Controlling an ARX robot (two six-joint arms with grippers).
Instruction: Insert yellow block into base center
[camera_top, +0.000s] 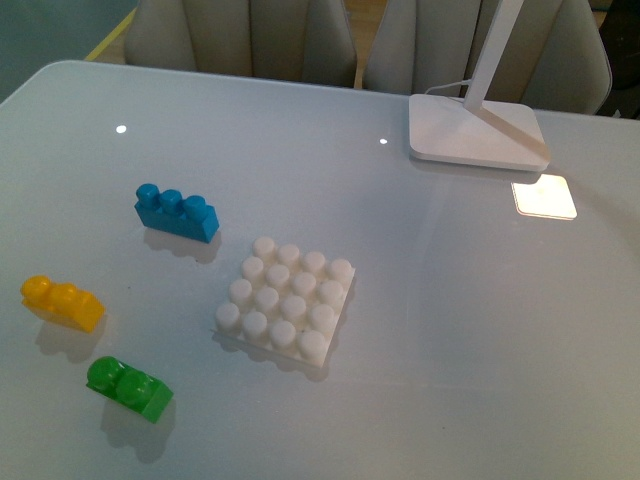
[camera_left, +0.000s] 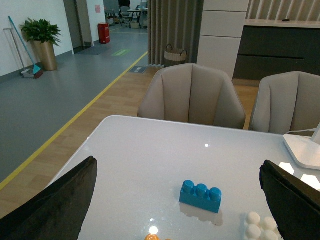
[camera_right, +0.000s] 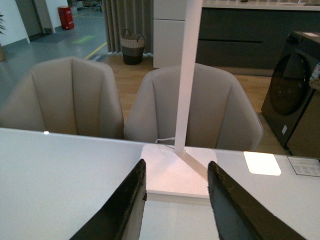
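yellow block (camera_top: 63, 303), studs up, axis slanting near-right; left tool (camera_left: 177, 167) spread, right tool (camera_right: 176, 167) closing, both empty

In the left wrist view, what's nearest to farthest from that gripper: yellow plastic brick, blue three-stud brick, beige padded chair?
From the left gripper:
1. Yellow plastic brick, just peeking in, closest.
2. Blue three-stud brick, farther out.
3. Beige padded chair, behind the table.

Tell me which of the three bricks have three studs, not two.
The blue brick, farthest back of the three, and the yellow block. They have three studs each; the green brick has two.
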